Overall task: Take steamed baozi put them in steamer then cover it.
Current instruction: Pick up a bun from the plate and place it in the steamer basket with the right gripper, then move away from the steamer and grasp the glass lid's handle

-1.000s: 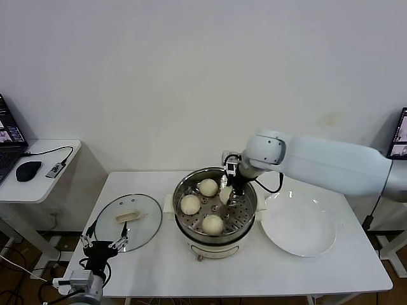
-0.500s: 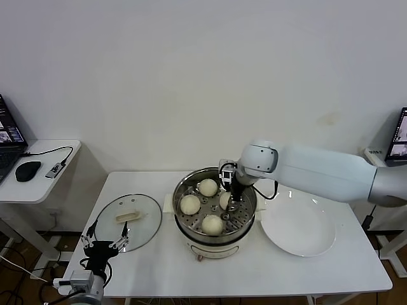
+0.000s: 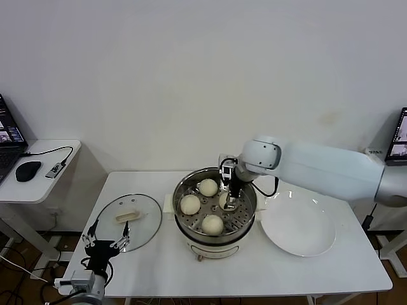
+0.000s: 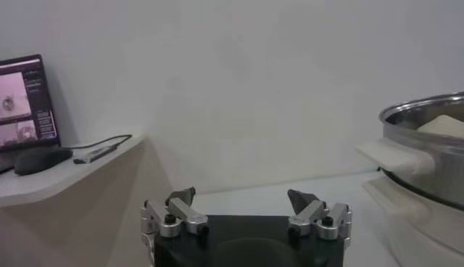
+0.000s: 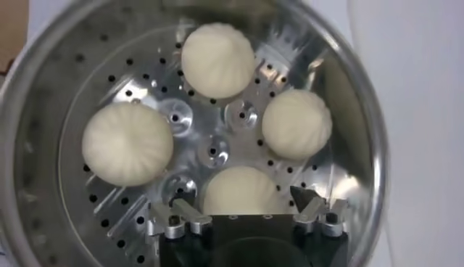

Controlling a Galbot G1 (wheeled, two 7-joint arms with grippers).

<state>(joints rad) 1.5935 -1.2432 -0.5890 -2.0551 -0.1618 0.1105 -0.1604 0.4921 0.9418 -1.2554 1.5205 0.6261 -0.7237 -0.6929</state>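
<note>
We are hovering our right gripper (image 5: pixel 248 212), fingers spread, over the fourth baozi (image 5: pixel 240 192) in the steamer (image 3: pixel 184 219) at frame centre, freeing it; our left gripper (image 4: pixel 246 210) is waiting open, lower left.

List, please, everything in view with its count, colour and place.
baozi: four, cream-white, inside the steamer.
steamer: one, steel basket on cream base, table centre.
cover: one, clear glass, flat on the table left of the steamer.
plate: one, white, right of the steamer.
table: one, white.
side table: one, white, far left, carrying mouse and laptop.
right gripper: open, above the rightmost bun in the steamer.
left gripper: open, parked at the table's front left edge.
</note>
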